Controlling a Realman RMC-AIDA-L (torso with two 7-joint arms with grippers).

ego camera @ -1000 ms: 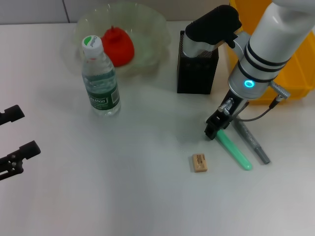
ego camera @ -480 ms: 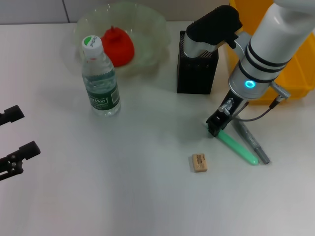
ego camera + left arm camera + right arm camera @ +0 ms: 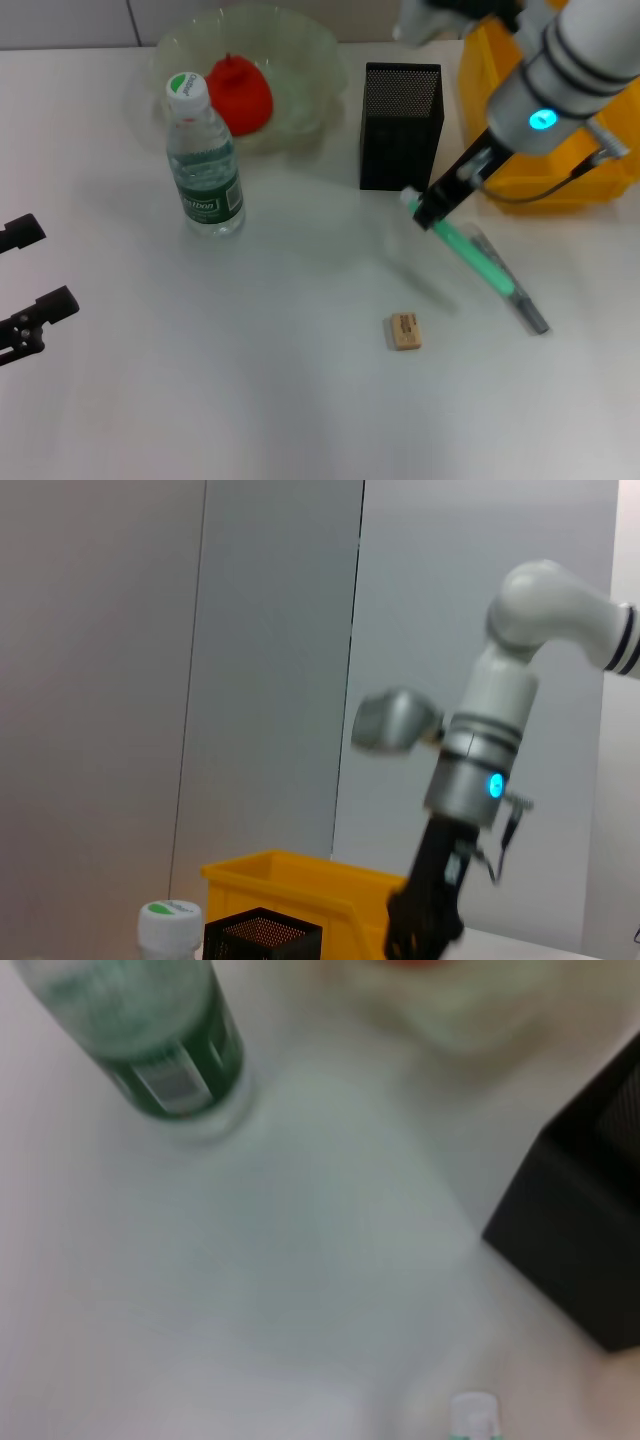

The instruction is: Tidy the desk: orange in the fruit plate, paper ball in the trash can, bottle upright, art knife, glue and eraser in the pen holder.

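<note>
The right pincer grips the green glue stick, lifted near the pen holder; the left pincer waits wide open, far left.

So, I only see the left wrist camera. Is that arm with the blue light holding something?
Observer: Yes. The right gripper is shut on one end of a green glue stick, beside the pen holder.
Operator: Is the eraser put away?
Observer: No, the eraser lies on the table.
Operator: What's my arm doing?
Observer: The left gripper is open and empty, at the table's left edge.
</note>
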